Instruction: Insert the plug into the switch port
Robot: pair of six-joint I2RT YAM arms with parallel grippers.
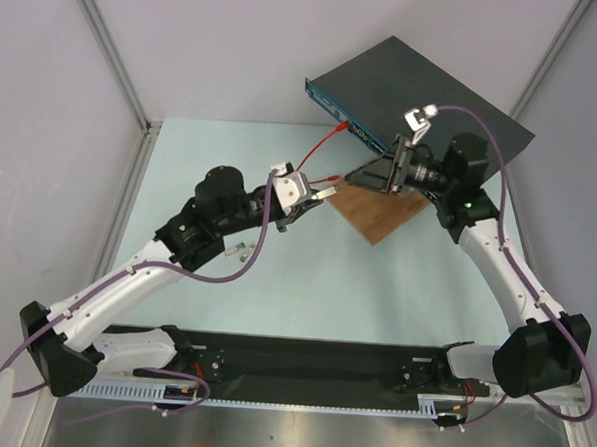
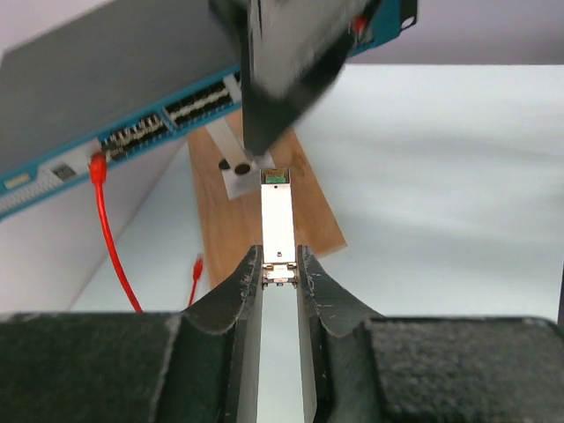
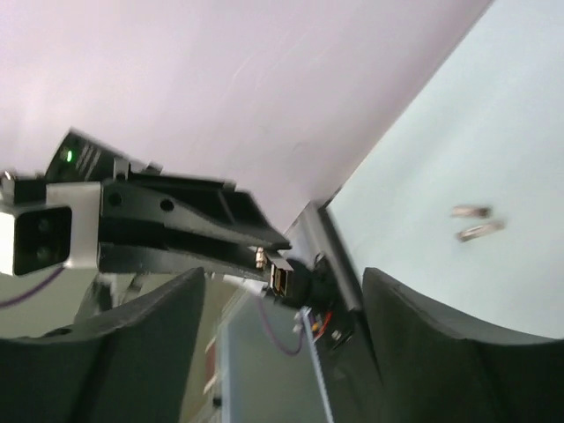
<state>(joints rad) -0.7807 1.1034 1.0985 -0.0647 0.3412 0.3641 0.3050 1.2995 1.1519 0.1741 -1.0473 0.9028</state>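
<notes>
Since the plug [image 2: 278, 216] must go in nose-first, L claw [image 2: 280, 264] is pinching its rear, tip aimed ahead twd the switch [image 2: 106, 79]; R claw [image 3: 280, 291] is gaping wide just ahead.

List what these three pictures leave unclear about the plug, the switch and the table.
1. Left wrist view: the port row of the switch, partly hidden behind the blurred right pincer.
2. Top view: the plug in the left pincer, too small to show its tip.
3. Right wrist view: two small silver pieces on the table, blurred beyond identifying.
4. Left wrist view: the lower end of the red cable, hidden behind the left pincer.
</notes>
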